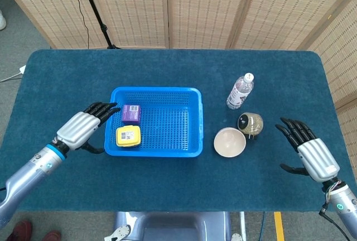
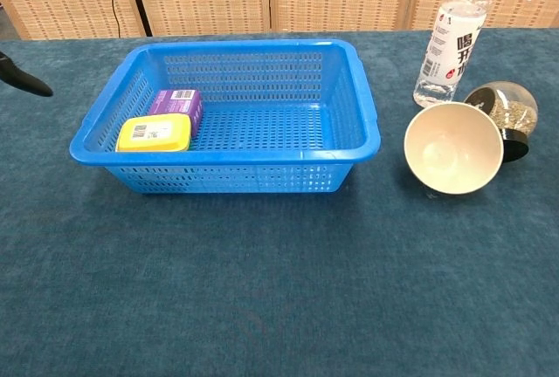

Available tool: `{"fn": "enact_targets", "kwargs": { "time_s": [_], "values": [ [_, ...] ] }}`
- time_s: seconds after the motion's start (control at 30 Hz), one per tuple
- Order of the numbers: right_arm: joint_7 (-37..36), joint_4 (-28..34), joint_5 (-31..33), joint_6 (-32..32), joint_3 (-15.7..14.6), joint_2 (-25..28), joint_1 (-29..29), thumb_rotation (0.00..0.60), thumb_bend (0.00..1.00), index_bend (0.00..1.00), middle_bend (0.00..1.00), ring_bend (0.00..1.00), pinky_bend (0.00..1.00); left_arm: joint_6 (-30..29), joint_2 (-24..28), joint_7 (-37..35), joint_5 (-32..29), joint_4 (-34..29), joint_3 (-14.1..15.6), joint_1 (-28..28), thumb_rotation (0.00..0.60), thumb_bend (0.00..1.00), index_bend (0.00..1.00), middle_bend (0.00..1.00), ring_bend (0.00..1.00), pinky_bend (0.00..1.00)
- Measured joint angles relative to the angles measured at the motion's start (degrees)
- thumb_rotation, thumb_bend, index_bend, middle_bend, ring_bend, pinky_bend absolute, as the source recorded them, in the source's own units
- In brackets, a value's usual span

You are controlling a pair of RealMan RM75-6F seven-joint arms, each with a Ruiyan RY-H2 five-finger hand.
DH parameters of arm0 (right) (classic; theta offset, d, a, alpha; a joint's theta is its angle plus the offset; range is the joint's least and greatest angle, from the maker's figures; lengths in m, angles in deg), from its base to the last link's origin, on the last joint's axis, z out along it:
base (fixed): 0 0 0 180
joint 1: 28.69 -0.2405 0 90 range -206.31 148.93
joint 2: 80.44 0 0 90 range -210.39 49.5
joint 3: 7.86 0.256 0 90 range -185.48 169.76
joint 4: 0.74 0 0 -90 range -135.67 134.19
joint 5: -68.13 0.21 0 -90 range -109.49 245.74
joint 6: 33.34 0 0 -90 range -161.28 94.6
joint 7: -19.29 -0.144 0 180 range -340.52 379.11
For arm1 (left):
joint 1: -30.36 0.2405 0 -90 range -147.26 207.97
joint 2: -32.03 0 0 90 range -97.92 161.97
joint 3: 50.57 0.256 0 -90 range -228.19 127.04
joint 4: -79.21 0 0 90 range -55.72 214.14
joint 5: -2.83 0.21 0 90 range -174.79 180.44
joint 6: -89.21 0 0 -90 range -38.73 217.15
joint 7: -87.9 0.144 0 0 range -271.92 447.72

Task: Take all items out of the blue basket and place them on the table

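Blue basket [image 1: 154, 120]; yellow box [image 1: 128, 136]; purple box [image 1: 131, 112]; cream bowl [image 1: 230, 142].

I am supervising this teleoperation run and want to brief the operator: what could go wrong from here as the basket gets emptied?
The yellow box and purple box lie touching in the blue plastic basket, so the open left hand may catch both or drag the light basket. The cream bowl, round glass jar and clear water bottle crowd one spot; the right hand could topple them.

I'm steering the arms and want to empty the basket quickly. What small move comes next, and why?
Probably lower the left hand, open beside the blue basket, onto the purple box; it and the yellow box remain inside, nearest its fingers.
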Motion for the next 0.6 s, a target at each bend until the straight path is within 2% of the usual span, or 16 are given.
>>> {"fn": "enact_targets", "kwargs": {
  "time_s": [0.27, 0.6],
  "values": [
    [-1.0, -5.2, 0.9, 3.8, 0.7, -3.6, 2.6, 0.6, 0.0, 0.0, 0.0, 0.0, 0.06, 2.5, -6.8, 15.0, -16.0, 2.5, 0.1, -7.6, 0.6, 0.06, 0.0, 0.0, 0.0, 0.0],
    [-2.0, -7.6, 2.2, 5.7, 2.1, -5.1, 3.8, 0.6, 0.0, 0.0, 0.0, 0.0, 0.06, 0.6, -16.7, 26.2, -32.5, 7.5, 3.2, -15.1, 0.6, 0.06, 0.0, 0.0, 0.0, 0.0]
  ]
}}
